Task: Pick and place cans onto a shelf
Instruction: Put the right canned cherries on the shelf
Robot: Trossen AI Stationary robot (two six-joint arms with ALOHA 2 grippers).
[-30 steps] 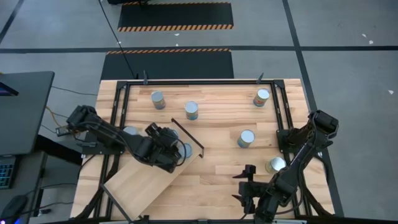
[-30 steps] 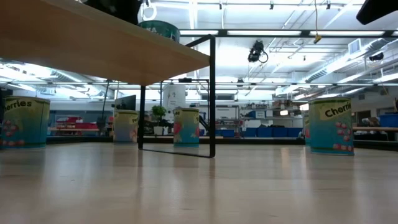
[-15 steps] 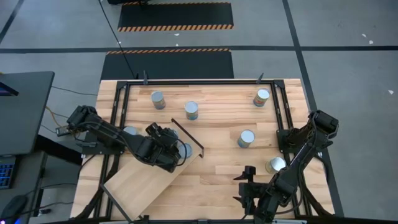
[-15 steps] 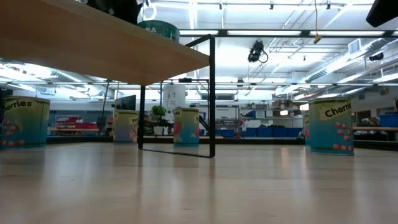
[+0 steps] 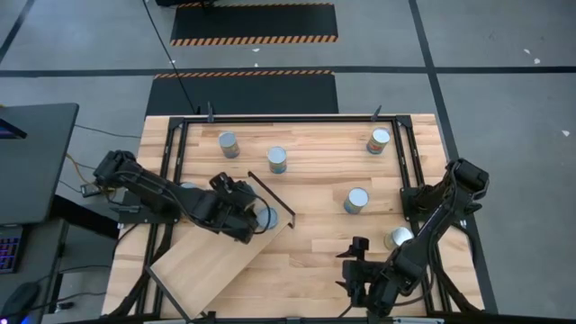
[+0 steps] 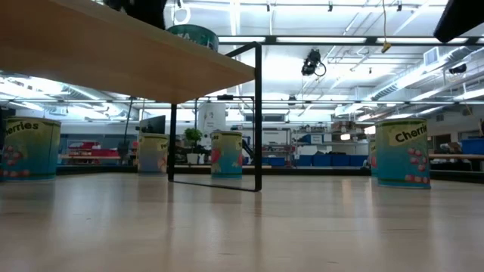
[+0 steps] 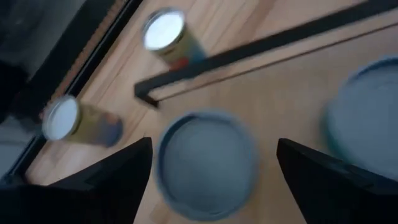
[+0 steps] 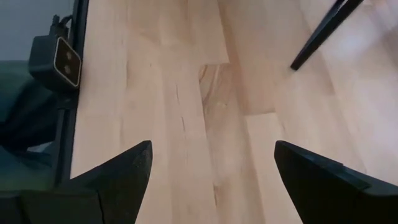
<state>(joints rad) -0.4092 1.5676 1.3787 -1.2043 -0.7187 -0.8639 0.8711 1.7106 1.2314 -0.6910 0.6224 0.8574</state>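
A wood-strip table [image 5: 315, 247] stands on grey floor. The left gripper [image 7: 208, 165] spreads wide over 1 can [image 7: 207, 163] on the shelf [image 5: 211, 261].

Bright ceiling strip lights [image 6: 318, 39] lit the room evenly, casting only soft shadows under the shelf [image 6: 113, 57]. The left wrist view was smeared with blur; the nearest can [image 7: 207, 163] looked out of focus.

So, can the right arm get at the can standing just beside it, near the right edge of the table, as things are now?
Probably yes. The right gripper hangs with open jaws over bare table, and that can stands upright close by with nothing on top. But the arm's own links lie right beside the can, so it may need to fold back.
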